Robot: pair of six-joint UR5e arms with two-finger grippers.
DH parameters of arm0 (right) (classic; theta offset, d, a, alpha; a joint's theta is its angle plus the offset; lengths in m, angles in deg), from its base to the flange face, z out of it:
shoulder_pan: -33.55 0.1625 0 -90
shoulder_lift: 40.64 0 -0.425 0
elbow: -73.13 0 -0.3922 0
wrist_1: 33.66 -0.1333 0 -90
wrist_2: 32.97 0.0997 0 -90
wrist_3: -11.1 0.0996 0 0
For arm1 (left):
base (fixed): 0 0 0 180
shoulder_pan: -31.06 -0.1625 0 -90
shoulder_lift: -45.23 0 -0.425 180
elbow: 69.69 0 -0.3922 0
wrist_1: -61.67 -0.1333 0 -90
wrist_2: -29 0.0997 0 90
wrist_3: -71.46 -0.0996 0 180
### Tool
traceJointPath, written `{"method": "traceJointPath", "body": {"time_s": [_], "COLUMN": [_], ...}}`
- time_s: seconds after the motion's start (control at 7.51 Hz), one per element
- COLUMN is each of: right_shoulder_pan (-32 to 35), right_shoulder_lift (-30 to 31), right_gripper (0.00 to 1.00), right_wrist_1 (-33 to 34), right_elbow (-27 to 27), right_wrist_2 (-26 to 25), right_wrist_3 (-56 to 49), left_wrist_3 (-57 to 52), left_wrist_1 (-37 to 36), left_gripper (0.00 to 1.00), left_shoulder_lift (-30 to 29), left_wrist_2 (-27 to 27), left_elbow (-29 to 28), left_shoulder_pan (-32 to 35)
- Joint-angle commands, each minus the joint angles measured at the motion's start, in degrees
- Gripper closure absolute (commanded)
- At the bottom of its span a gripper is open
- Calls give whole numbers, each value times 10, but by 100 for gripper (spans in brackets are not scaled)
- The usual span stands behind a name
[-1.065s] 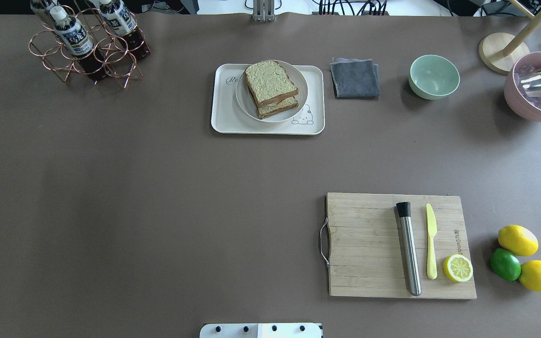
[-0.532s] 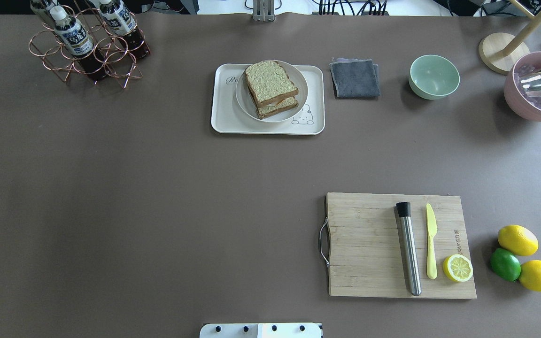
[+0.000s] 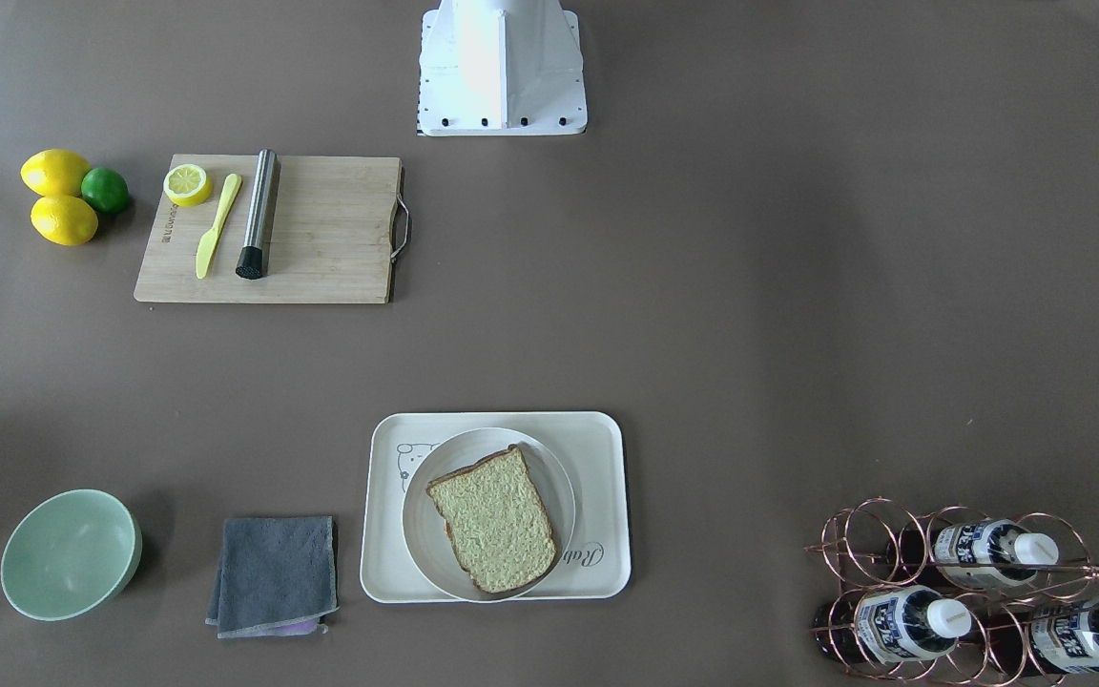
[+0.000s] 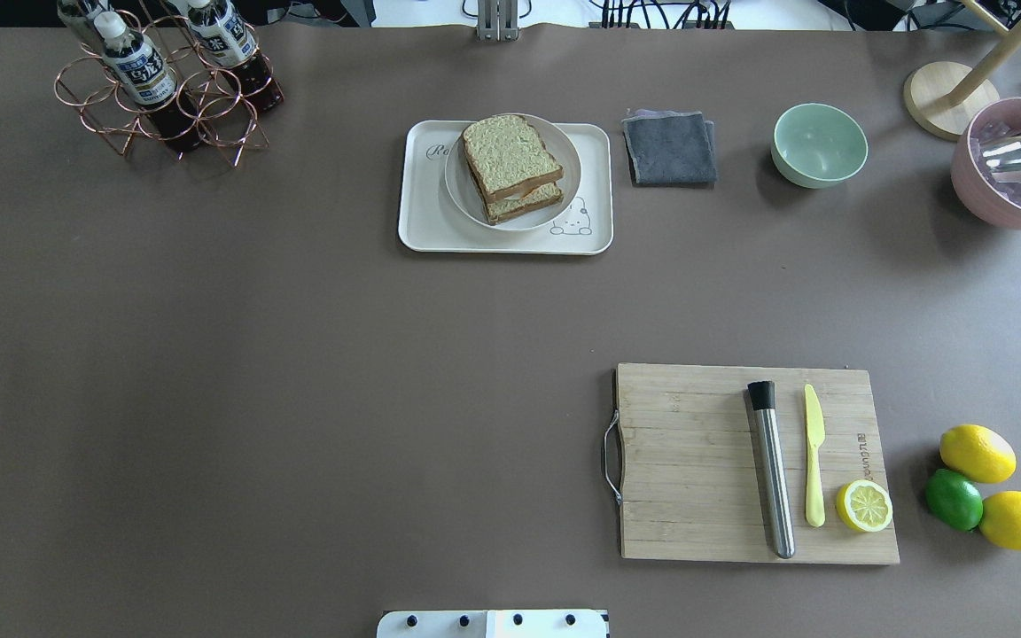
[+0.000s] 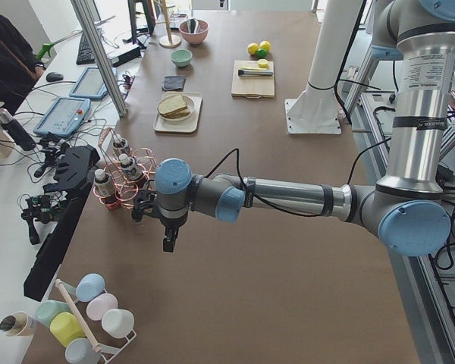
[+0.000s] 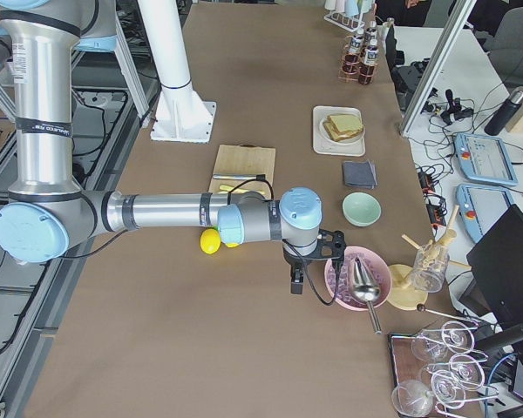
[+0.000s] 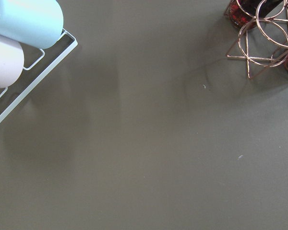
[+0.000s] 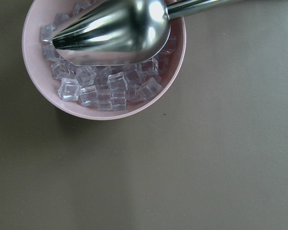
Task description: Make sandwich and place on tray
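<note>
Robot lab: aluminium framing, teach pendants beside table.

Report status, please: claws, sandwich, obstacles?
Left claw by bottle rack, right claw by ice bowl, states unclear. Sandwich on plate, plate on tray. Grey cloth beside tray, apart.

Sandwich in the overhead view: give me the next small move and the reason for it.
Probably none beyond parking the arms, since the task looks done. The sandwich sits stacked on the round plate, which rests inside the tray. The left gripper hangs by the bottle rack and the right gripper by the ice bowl, both far from the tray.
</note>
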Motion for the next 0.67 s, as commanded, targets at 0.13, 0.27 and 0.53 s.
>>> {"method": "traceJointPath", "body": {"time_s": [0.13, 0.27, 0.53], "right_shoulder_pan": [-4, -4, -4], "right_shoulder_lift": [15, 15, 15], "right_gripper": [0, 0, 0], "right_wrist_1": [-21, -45, -71], "right_elbow": [12, 25, 39], "right_wrist_2": [-6, -6, -11], "right_wrist_3": [5, 7, 9], "left_wrist_3": [-5, -5, -5], "left_wrist_1": [-12, -12, -12], "left_gripper": [2, 2, 2], "left_shoulder_lift": [-3, -5, -2], "left_wrist_2": [1, 1, 2], "left_elbow": [1, 0, -2], "left_shoulder_pan": [-1, -1, 0]}}
